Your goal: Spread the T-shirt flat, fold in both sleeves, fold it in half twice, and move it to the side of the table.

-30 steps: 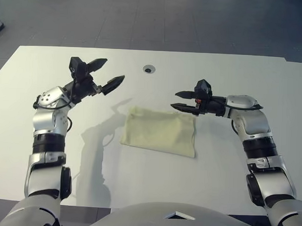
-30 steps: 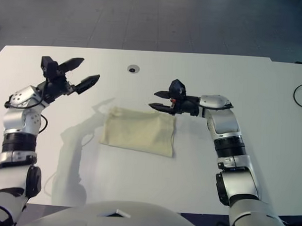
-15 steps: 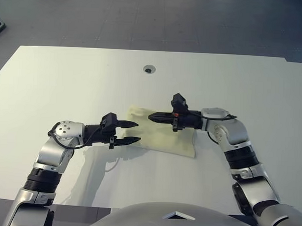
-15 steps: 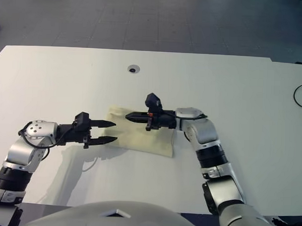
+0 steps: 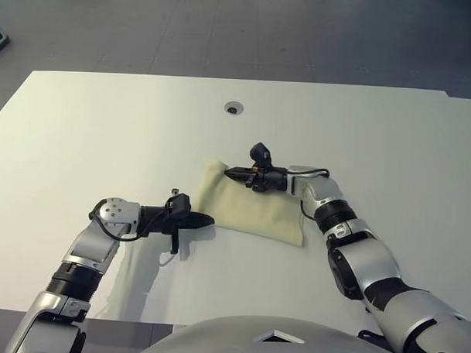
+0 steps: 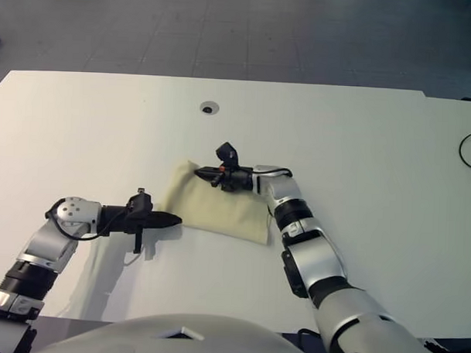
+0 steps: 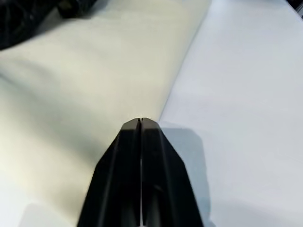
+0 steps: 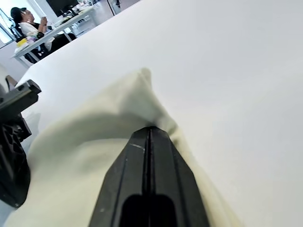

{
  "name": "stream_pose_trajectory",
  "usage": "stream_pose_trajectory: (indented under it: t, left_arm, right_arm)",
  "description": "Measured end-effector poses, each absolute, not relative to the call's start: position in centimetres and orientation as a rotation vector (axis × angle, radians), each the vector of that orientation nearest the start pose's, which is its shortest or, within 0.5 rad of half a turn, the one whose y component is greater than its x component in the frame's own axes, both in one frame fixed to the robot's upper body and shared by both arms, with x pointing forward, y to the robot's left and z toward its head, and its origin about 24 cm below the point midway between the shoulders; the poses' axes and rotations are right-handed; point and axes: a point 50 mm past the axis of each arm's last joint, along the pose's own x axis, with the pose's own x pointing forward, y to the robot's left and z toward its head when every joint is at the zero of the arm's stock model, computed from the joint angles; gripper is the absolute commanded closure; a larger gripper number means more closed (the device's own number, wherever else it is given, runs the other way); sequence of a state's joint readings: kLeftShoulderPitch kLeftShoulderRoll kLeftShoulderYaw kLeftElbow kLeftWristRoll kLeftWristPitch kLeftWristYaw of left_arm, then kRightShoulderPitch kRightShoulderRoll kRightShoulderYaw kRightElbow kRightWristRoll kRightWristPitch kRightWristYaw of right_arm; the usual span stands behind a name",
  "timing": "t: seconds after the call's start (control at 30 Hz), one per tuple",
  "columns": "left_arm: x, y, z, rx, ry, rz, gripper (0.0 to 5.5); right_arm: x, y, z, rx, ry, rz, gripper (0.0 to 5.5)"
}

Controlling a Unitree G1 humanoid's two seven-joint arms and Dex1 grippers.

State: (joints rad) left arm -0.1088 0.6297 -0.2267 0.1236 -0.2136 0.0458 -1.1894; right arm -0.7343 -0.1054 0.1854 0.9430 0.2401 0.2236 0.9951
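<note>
The T-shirt (image 5: 258, 207) is a pale yellow folded rectangle lying in the middle of the white table (image 5: 98, 133). My left gripper (image 5: 209, 220) lies low on the table at the shirt's near left corner, its fingers shut with their tips on the cloth's edge (image 7: 140, 121). My right gripper (image 5: 229, 173) reaches across the shirt's far edge and is shut on the cloth near the far left corner. There the fabric (image 8: 142, 94) bunches up into a raised peak in front of the fingertips (image 8: 150, 130).
A small round hole (image 5: 233, 108) sits in the table behind the shirt. A black cable (image 6: 470, 150) loops at the table's right edge. Bare tabletop spreads to the left, right and front of the shirt.
Both arms came down from above the table to the shirt and their fingers went from open to shut, the left at the near left corner, the right at the far left corner, which has risen.
</note>
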Motion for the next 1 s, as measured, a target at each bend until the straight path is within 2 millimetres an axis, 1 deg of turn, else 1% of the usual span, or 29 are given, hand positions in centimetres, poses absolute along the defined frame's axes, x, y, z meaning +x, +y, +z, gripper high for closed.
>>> stream_pose_trajectory:
  t: [0.13, 0.27, 0.4, 0.53, 0.63, 0.7, 0.73, 0.83, 0.9, 1.0]
  left_arm:
    - [24.0, 19.1, 3.3, 0.3, 0.392, -1.303, 5.46]
    - [24.3, 19.4, 3.2, 0.279, 0.383, -1.278, 5.46]
    - [24.5, 20.0, 3.6, 0.239, 0.362, -1.24, 5.46]
    - [24.9, 19.9, 5.1, 0.199, 0.287, -1.248, 5.46]
    - [25.0, 19.6, 7.0, 0.152, 0.199, -1.275, 5.03]
    - [24.7, 19.4, 8.4, 0.109, 0.133, -1.307, 4.74]
    - [24.6, 19.4, 9.2, 0.084, 0.1, -1.317, 4.55]
    - [23.4, 19.6, 11.1, 0.004, 0.027, -1.344, 4.04]
    - [22.7, 20.0, 12.2, -0.012, -0.005, -1.309, 3.74]
    - [22.2, 20.5, 12.8, 0.04, -0.013, -1.19, 3.22]
  right_arm:
    - [33.7, -8.2, 3.1, 0.181, 0.484, 1.13, 5.5]
    - [34.0, -8.6, 3.1, 0.182, 0.488, 1.105, 5.5]
    - [34.2, -8.9, 3.1, 0.177, 0.492, 1.083, 5.5]
    - [34.3, -9.0, 3.2, 0.195, 0.485, 1.084, 5.5]
    - [34.3, -9.4, 3.5, 0.27, 0.474, 1.077, 5.5]
    - [34.5, -9.8, 4.3, 0.328, 0.44, 1.08, 5.5]
    - [34.7, -10.1, 4.9, 0.357, 0.411, 1.083, 5.5]
    - [35.2, -10.9, 7.8, 0.418, 0.304, 1.099, 5.5]
    - [35.1, -11.2, 9.6, 0.43, 0.242, 1.123, 5.5]
    - [34.2, -11.2, 10.5, 0.418, 0.222, 1.156, 5.5]
